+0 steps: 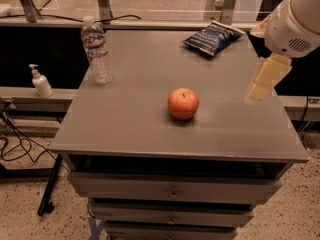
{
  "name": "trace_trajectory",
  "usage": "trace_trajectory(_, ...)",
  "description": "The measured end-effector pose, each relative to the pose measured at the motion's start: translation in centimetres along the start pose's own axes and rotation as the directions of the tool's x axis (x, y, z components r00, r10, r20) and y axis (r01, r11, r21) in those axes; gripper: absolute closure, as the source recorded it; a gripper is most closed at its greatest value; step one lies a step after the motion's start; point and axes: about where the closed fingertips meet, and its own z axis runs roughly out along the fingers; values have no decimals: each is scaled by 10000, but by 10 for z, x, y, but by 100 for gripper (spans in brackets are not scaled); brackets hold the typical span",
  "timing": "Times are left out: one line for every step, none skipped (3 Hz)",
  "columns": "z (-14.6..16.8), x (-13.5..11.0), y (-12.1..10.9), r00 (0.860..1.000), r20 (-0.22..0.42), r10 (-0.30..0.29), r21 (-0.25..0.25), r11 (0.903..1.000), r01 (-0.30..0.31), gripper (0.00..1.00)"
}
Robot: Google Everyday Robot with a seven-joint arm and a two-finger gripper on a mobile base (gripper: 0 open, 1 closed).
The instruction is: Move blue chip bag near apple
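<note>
As we start at the far left, a white pump bottle [40, 81] stands upright on the low ledge beside the grey table [125, 124], with dark cables [15, 146] trailing over the speckled floor below it. Onto the tabletop now: a clear water bottle [97, 51] stands upright near the back left corner, cap on, well apart from everything else. Moving along to the middle, the apple [183, 103] sits alone, stem dimple facing up, a small shadow under it. Farther back and to the right, the blue chip bag [213, 36] lies flat near the back right corner, white lettering showing, well apart from the apple and touching nothing but the table. And over at the right edge, the white arm [295, 21] reaches in from the top corner, and the gripper [262, 78] hangs below it as a pale yellowish piece above the table's right side, to the right of the apple and nearer the camera than the bag. It holds nothing, and whether it is apart or together I cannot tell from this angle. Beneath the tabletop, drawers [172, 191] stack down the front.
</note>
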Motion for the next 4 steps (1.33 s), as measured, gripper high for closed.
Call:
trace_trajectory(15, -4, -27, 9972, 450, 604, 209, 9979, -614, 0)
trace_trajectory(23, -13, -51, 9839, 1152, 1364, 271, 9897, -1404, 0)
trace_trajectory(30, -23, -63, 9503, 1967, 2414, -95, 9697, -2443, 0)
trace_trajectory(30, -23, -63, 9498, 2008, 2399, -98, 9700, -2429, 0)
